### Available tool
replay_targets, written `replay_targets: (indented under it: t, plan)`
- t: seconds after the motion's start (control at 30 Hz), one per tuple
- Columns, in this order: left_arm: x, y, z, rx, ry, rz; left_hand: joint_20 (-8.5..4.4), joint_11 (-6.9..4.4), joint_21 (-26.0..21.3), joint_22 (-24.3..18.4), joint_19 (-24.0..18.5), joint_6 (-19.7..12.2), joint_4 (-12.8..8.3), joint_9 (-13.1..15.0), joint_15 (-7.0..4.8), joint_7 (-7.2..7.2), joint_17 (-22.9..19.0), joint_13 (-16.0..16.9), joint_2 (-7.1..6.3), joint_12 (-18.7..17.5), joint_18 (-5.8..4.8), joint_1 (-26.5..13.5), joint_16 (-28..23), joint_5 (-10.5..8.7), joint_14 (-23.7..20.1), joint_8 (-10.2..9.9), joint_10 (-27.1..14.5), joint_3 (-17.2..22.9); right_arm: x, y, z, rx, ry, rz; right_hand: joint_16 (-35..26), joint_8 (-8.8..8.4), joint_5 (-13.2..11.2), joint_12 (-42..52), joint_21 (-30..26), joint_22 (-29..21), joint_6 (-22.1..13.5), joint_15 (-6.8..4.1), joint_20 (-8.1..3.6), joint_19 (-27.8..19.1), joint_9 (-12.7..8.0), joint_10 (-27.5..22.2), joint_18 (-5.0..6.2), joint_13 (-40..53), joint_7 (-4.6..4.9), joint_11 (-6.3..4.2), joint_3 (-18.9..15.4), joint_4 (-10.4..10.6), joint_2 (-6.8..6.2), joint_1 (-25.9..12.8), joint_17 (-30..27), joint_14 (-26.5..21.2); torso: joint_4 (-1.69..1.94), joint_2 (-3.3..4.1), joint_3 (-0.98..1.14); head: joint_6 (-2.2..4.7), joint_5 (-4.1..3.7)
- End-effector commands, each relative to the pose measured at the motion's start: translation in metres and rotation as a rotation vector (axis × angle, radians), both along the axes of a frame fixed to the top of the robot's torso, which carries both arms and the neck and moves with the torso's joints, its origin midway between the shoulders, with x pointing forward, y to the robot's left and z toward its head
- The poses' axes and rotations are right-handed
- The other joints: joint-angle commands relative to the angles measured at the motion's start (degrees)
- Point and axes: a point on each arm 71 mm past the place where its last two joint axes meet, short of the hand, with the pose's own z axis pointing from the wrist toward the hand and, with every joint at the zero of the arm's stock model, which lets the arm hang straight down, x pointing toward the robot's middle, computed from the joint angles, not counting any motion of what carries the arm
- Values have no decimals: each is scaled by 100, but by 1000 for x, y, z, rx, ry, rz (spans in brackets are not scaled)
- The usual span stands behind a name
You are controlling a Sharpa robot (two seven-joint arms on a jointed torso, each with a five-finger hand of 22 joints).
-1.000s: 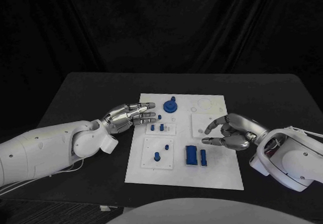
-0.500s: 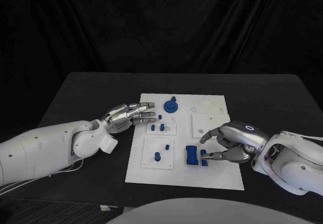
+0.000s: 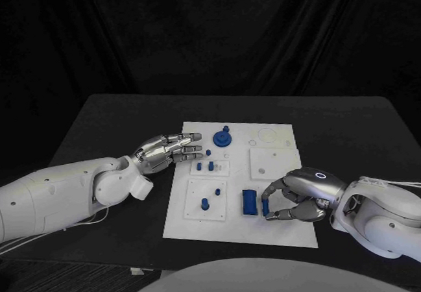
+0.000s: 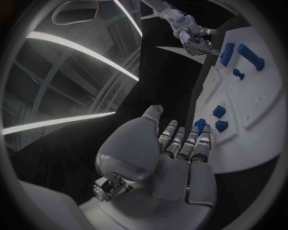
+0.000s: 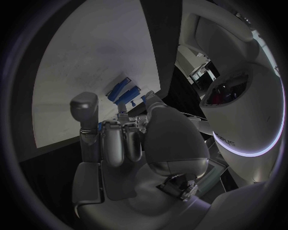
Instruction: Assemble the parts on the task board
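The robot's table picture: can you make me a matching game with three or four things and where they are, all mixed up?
Things:
1. left hand
2. right hand
3. round blue part
4. task board

Places:
A. in the middle of the black table
B. at the board's far end, standing on it
C. at the board's left edge, fingers stretched out flat
D. curled over the tall blue parts at the board's near end

Pairs: 1-C, 2-D, 3-B, 4-A
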Motion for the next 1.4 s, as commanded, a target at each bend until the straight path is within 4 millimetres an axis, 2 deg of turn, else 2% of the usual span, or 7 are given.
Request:
replay_targets:
  t: [0.03, 0.7, 1.07, 1.23, 1.4]
  plan:
    - [0, -2, 1, -22, -10, -1, -2, -4, 28, 3, 38, 43, -5, 6, 17, 56, 8, 9, 7, 37, -33, -50, 31, 35, 42, 27, 31, 34, 0, -1, -4, -50, 5, -10, 12, -46, -33, 15, -6, 560, 16, -38, -29, -14, -30, 606, -95, 1508, 30, -30, 10, 46, 20, 75, 202, 373, 1, 2, 0, -1, 1]
    - [0, -2, 1, -20, -7, -3, -2, -5, 27, -3, 36, 36, -10, 4, 17, 61, 7, 9, 6, 38, -33, -53, 32, 38, 43, 27, 33, 39, 3, -4, -9, -93, 5, -49, -2, -101, -34, 15, -68, 546, 11, -23, -20, -24, -85, 606, -89, 1508, 45, -14, 8, 74, 31, 108, 159, 364, -1, 1, -1, -1, 10]
    - [0, -1, 1, -17, -5, -3, -2, -5, 27, -3, 36, 36, -10, 4, 17, 61, 7, 9, 6, 38, -33, -53, 32, 38, 43, 27, 33, 39, -2, -3, -18, -113, 37, -41, -18, -101, -69, 15, -121, 535, 133, -20, -12, -34, -124, 606, -81, 1508, 32, -16, -4, 99, 43, 143, 119, 356, 0, 1, -1, -1, 9]
    - [0, -2, 0, -16, -4, -3, -2, -4, 28, -5, 36, 31, -17, 3, 18, 68, 8, 9, 8, 39, -33, -58, 37, 40, 45, 27, 35, 47, -3, -3, -18, -102, 34, -38, -24, -122, -77, 15, -138, 532, 176, -43, -20, -38, -158, 606, -74, 1508, -27, -53, -6, 101, 50, 188, 105, 353, -1, 0, -1, -1, 7]
    - [0, -2, 0, -15, -3, -4, -2, -4, 28, -5, 36, 31, -17, 3, 18, 68, 8, 9, 8, 39, -33, -58, 37, 40, 45, 27, 35, 47, -3, -2, -17, -83, 19, -39, -34, -251, -64, 15, -162, 529, 101, -133, -82, -40, -267, 606, -65, 1508, -173, -170, -22, 110, 65, 261, 94, 351, 0, 0, -1, -1, 8]
